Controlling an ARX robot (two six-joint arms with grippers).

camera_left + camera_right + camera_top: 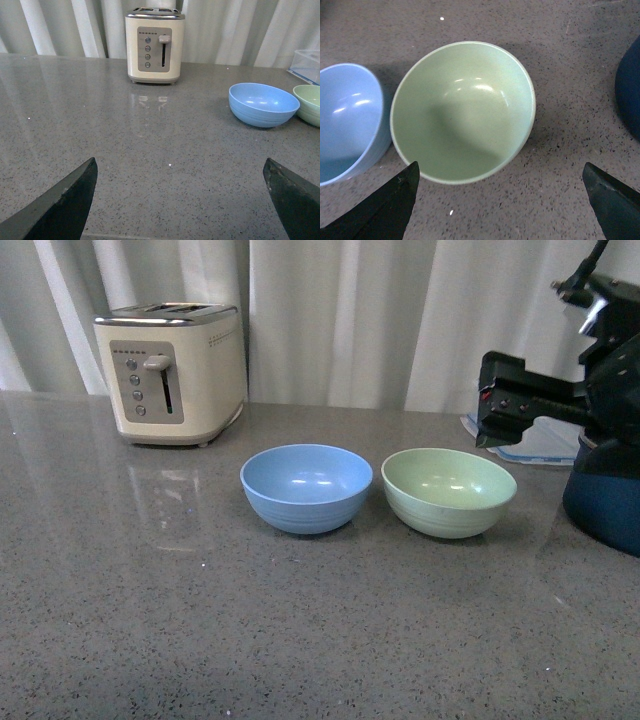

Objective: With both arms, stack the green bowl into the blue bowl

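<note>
R pincer (500,170) hovered, fingers apart; green bowl (462,110) directly below it, blue bowl (345,115) just beside. L pincer (180,167) also apart, blue bowl well ahead. Risk: off-centre rim grip could tip green bowl, shove its neighbour.

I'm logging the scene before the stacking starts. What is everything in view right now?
Toaster: one, cream, back left.
Blue bowl: one, light blue, centre.
Green bowl: one, mint, right of blue bowl.
Pot: one, navy, far right.
Box: one, clear, back right.
Counter: one, speckled grey.
Curtain: white, behind.
Right arm: one, black, right side.
Left gripper: black, open, over bare counter.
Right gripper: black, open, above green bowl.
</note>
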